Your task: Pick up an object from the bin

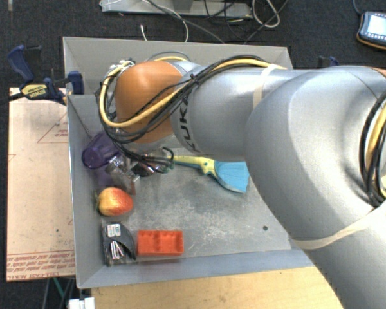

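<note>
A silver robot arm (296, 127) reaches in from the right across a grey metal bin (206, 217), its orange wrist cover (145, 98) wrapped in yellow and black cables. The gripper (125, 167) sits low over the left side of the bin floor, between a purple cup (98, 150) lying against the left wall and a red-and-yellow apple (114, 202) just below it. Wrist and cables hide enough that I cannot tell whether the gripper is wide, narrow or gripping anything.

Just beside the gripper on its right lies a brush (228, 174) with a yellow-green handle and a blue head, the handle end pointing toward the gripper. In the near left corner, well apart from the gripper, an orange toy brick (159, 243) lies flat beside a small black packet (117, 244), the two touching or nearly so.
</note>
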Tool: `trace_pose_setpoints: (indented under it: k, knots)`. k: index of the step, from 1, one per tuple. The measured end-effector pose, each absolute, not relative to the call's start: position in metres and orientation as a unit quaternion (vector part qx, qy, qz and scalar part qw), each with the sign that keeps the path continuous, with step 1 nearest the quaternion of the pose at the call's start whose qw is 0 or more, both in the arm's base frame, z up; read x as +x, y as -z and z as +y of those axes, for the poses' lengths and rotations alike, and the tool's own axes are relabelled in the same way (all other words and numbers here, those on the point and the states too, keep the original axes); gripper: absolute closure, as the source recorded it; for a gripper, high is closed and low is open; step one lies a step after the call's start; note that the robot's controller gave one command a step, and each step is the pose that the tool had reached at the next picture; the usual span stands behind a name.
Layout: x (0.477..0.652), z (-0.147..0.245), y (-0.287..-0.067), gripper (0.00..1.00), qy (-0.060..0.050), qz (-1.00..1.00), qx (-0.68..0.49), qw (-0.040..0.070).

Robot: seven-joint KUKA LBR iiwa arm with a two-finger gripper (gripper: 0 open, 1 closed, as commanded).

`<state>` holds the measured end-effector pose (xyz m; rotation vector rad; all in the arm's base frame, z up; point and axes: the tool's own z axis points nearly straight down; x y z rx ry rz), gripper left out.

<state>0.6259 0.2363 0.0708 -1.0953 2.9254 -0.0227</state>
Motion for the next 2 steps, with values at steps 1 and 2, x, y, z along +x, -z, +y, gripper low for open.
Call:
trace_pose_setpoints:
  k: [1,2]
  knots:
    - [0.6081,0.2235,-0.0957,1.0,-0.004,0.938,-0.346,0.016]
    - [0.6097,0.2251,-0.0996,1.0,-0.002,0.937,-0.349,0.015]
